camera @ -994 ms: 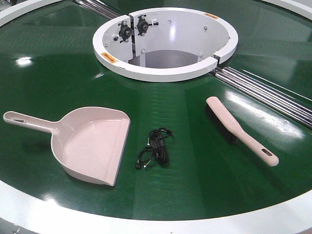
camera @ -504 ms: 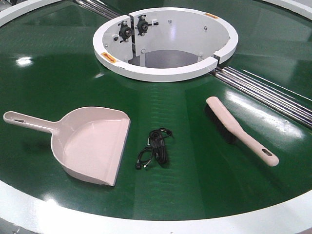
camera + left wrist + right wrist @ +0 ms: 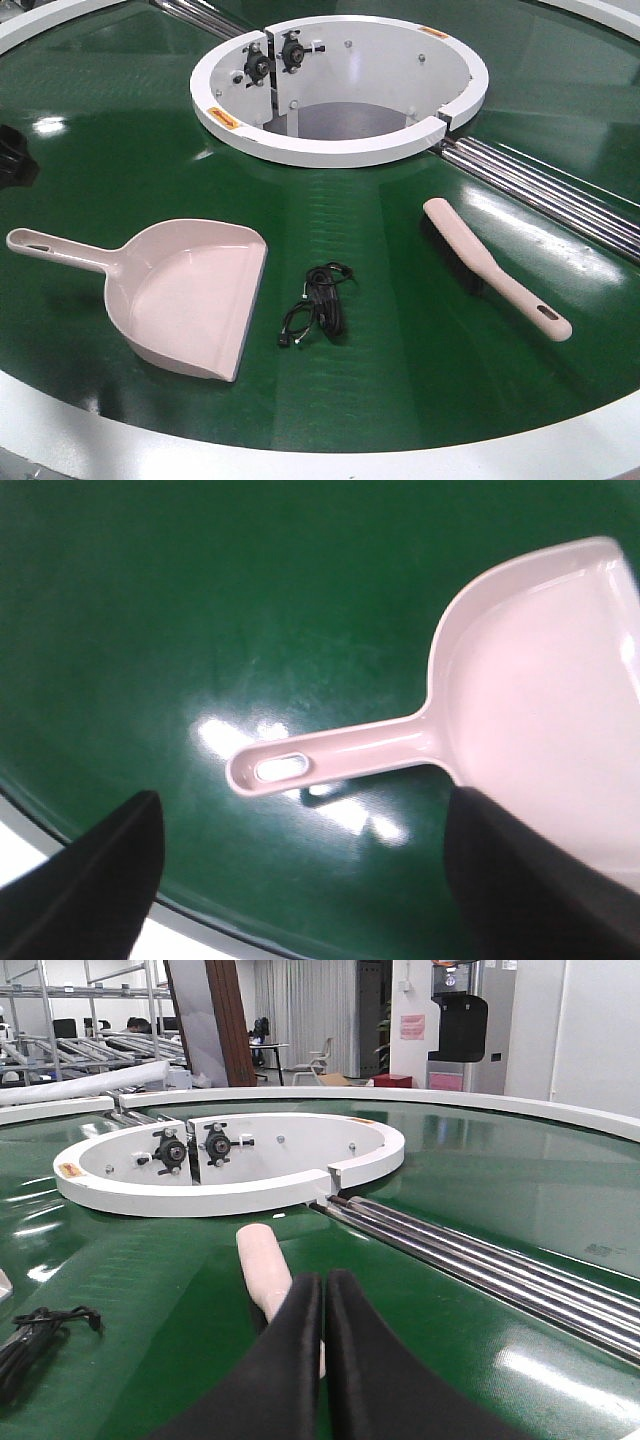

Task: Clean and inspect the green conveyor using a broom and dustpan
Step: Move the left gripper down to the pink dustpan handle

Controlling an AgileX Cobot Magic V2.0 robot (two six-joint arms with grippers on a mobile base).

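dustpan (image 3: 190,290) flat on green conveyor (image 3: 400,340), scoop cut off in left wrist view | broom (image 3: 490,265) right of black cable (image 3: 320,305), bristles mostly hidden | left gripper (image 3: 300,800) spread wide above dustpan handle, only fingertips in frame | right gripper (image 3: 322,1290) pressed together on nothing, hiding broom's handle
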